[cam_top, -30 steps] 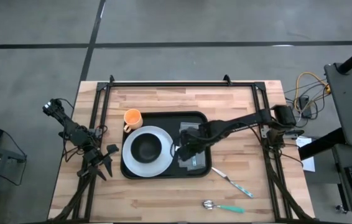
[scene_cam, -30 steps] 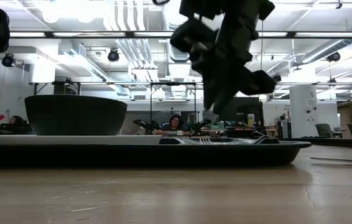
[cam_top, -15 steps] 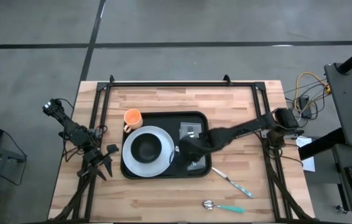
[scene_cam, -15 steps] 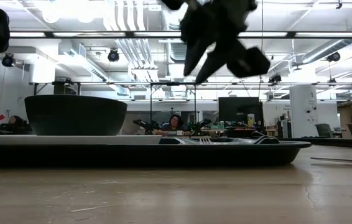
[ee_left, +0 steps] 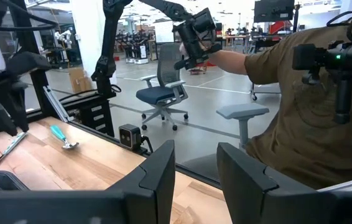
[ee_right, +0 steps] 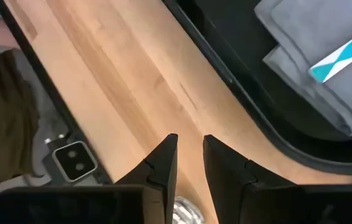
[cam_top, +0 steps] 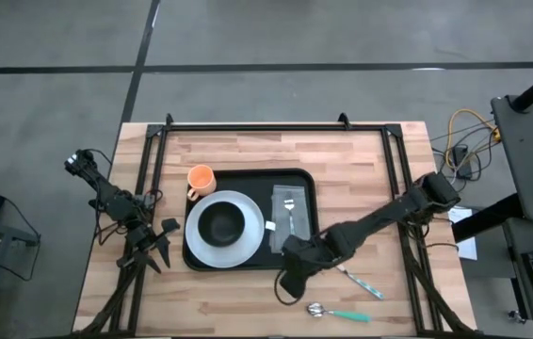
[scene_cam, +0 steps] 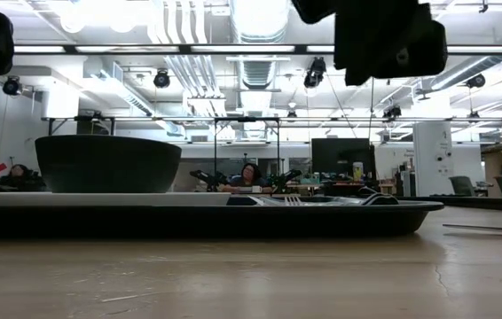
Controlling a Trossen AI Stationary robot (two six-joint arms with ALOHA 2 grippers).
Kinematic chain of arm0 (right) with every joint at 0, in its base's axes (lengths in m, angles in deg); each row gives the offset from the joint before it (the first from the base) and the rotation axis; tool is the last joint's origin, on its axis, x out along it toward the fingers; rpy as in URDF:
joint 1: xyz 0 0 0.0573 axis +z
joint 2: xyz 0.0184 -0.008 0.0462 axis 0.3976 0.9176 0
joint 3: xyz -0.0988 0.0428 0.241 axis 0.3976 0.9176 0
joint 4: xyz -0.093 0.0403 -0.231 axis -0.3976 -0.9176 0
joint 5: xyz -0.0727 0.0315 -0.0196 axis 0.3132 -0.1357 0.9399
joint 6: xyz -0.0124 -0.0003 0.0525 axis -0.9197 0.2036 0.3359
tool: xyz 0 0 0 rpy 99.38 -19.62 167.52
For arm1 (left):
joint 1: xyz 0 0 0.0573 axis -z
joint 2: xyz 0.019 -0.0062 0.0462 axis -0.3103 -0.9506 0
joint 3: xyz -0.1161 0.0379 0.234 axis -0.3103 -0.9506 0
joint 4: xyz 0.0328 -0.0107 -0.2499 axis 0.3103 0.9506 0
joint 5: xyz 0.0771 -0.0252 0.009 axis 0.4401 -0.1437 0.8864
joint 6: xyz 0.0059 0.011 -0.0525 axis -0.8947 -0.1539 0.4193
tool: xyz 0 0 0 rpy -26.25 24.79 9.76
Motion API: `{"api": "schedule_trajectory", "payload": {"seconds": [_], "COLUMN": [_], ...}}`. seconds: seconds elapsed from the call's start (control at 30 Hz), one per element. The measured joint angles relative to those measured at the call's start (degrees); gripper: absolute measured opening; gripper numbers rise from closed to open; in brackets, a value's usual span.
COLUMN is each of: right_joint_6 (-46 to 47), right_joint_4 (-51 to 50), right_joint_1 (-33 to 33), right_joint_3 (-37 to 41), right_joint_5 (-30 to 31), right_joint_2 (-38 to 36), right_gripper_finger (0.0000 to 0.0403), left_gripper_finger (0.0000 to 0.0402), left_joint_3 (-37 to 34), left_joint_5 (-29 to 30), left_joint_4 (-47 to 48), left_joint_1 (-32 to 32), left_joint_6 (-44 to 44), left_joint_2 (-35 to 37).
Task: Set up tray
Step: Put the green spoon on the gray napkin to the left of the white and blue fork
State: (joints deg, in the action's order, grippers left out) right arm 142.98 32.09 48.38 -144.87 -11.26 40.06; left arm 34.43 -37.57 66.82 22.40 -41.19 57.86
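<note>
Bright, even overhead light; ceiling lamps glare in low view; near tabletop blurred.

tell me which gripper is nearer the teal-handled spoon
Right. The right gripper hovers just beside the spoon, off the tray's near edge; the left gripper waits at the table's far left.

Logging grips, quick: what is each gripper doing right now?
Left gripper: open, empty.
Right gripper: narrowly open, empty, above the table.
</note>
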Motion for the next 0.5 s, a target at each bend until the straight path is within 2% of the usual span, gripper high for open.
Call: {"api": "schedule_trajectory", "payload": {"seconds": [0.2, 0.5], "right_joint_6": [-1.3, -2.1], "right_joint_4": [-0.3, -5.8], "right_joint_1": [4.4, 9.1], "right_joint_3": [0.0, 0.1], "right_joint_5": [3.6, 4.2], "right_joint_2": [0.0, 0.3], "right_gripper_finger": [0.0074, 0.0068], "left_gripper_finger": [0.0101, 0.0101], "left_joint_3": [0.0, 0.0], "left_joint_5": [0.0, 0.0], "left_joint_4": [0.0, 0.0], "left_joint_1": [0.0, 0.0], "left_joint_6": [0.0, 0.0], "left_joint_2": [0.0, 0.0]}}
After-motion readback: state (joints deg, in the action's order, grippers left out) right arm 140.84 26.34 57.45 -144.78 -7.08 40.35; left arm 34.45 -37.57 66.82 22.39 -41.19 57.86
